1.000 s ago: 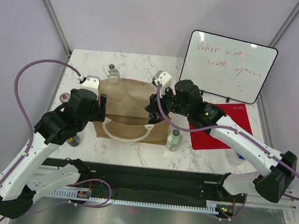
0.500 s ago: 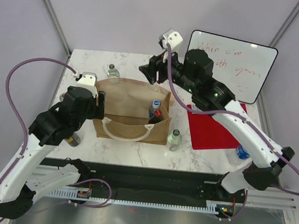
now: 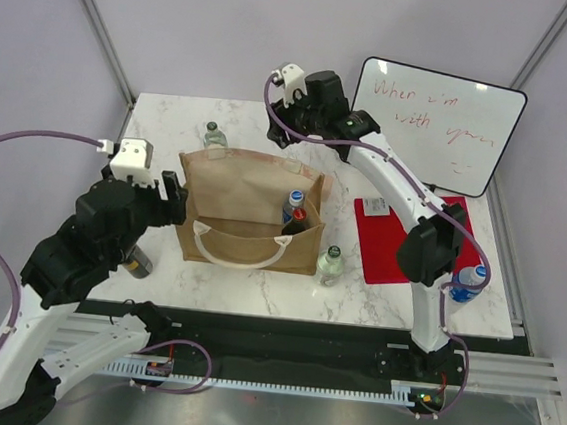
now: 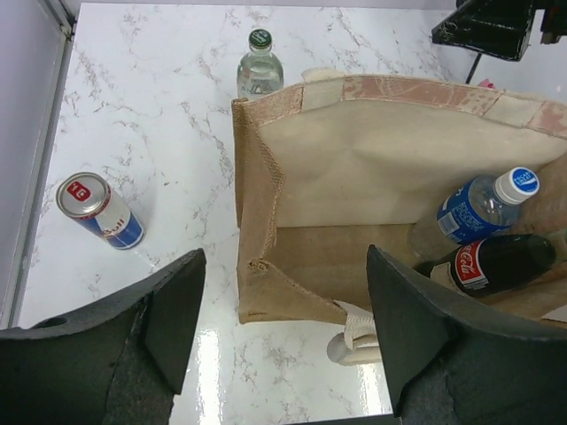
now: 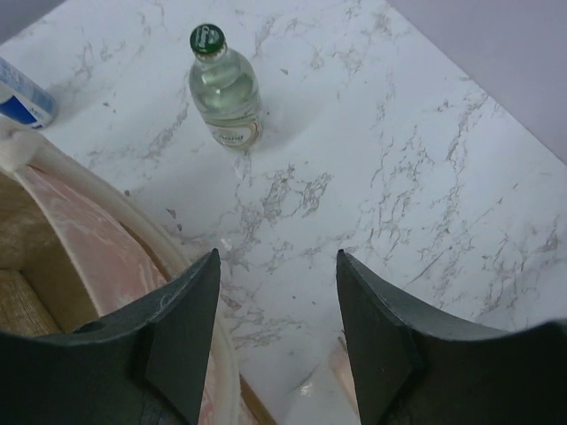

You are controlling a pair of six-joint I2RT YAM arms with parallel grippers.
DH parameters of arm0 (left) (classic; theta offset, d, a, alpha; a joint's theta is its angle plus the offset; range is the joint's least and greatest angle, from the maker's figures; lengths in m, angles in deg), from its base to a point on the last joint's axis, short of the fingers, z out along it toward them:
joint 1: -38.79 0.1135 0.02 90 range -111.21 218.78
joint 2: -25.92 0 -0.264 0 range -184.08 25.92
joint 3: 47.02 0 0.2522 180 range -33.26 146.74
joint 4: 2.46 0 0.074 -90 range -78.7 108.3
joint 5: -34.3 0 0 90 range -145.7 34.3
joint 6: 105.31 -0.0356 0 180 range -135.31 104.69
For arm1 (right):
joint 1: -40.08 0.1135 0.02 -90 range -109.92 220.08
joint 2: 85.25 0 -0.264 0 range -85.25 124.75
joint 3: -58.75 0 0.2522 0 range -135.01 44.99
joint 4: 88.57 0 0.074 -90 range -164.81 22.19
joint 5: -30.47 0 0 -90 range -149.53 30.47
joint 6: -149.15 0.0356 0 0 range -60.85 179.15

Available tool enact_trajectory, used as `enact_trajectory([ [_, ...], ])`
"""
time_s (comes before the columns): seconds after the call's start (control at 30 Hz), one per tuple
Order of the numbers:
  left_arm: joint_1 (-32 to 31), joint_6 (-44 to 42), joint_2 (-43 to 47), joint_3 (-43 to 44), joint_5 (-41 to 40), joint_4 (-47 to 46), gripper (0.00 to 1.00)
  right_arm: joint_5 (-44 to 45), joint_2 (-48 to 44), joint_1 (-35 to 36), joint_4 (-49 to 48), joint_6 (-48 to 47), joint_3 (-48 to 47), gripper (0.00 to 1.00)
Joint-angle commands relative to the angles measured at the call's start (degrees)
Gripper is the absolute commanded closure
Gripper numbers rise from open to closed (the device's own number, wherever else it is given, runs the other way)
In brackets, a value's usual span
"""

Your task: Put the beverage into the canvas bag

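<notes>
The left gripper (image 3: 172, 200) hangs spread and empty at the canvas bag's (image 3: 250, 194) left end, with a can (image 4: 99, 211) nearby. A water bottle (image 4: 483, 208) and a cola bottle (image 4: 492, 266) lie inside the bag. The right gripper (image 3: 283, 132), also spread and empty, hovers over the back rim. It should come down squarely on the green-capped bottle (image 5: 226, 88) behind the bag and grip its body, not its neck.

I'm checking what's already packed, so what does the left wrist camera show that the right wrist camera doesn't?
Left wrist only: the canvas bag's inside, holding a blue-labelled water bottle and a Coca-Cola bottle, plus the whole Red Bull can. Right wrist only: the right tool's two fingers, spread open with nothing between. Both: the green-capped glass bottle upright on the marble table near the bag, and the bag's rim.
</notes>
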Motion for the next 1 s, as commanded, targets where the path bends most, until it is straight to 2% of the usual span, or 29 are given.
enact_trajectory([
  [0.0, 0.0, 1.3, -3.8, 0.0, -3.6, -0.7, 0.2, -8.4, 0.6, -0.5, 0.9, -5.9, -2.7, 0.37],
  [0.13, 0.3, 2.9, -10.2, 3.1, -8.3, 0.4, 0.2, -12.5, 1.0, -0.6, 0.8, -5.6, -2.7, 0.37],
  [0.2, 1.8, 2.9, -13.8, 5.6, -7.7, -0.8, 0.2, -15.0, 1.2, -0.5, 0.3, -5.1, -2.6, 0.37],
  [0.3, 5.6, 2.7, -18.0, 9.9, -1.4, -3.8, 0.22, -19.2, 1.8, -0.1, 0.0, -4.6, -2.0, 0.38],
  [0.33, 7.1, 2.6, -19.1, 11.1, 3.6, -5.0, 0.23, -19.7, 1.6, 0.2, 0.2, -5.1, -1.5, 0.38],
  [0.4, 12.8, 2.5, -23.0, 14.6, 9.6, -5.8, 0.23, -20.7, 1.1, 0.7, 0.2, -6.0, 0.5, 0.38],
  [0.43, 15.1, 2.6, -24.6, 16.0, 15.8, -6.0, 0.26, -21.0, 0.6, 0.9, 0.2, -6.3, 1.1, 0.39],
  [0.47, 19.3, 2.9, -26.0, 17.4, 18.2, -6.1, 0.27, -21.7, 0.2, 1.2, 0.4, -7.1, 2.4, 0.39],
  [0.5, 20.9, 2.9, -28.6, 19.8, 20.0, -6.3, 0.28, -21.9, -0.1, 1.5, 0.5, -7.7, 3.1, 0.39],
  [0.73, 26.8, 2.9, -39.6, 24.9, 29.9, -10.6, 0.33, -19.5, -3.9, 2.8, 1.4, -12.1, 9.4, 0.41],
  [0.97, 28.1, -2.3, -51.6, 28.7, 30.8, -11.2, 0.37, -16.5, -4.4, 3.8, 2.5, -14.0, 10.1, 0.42],
])
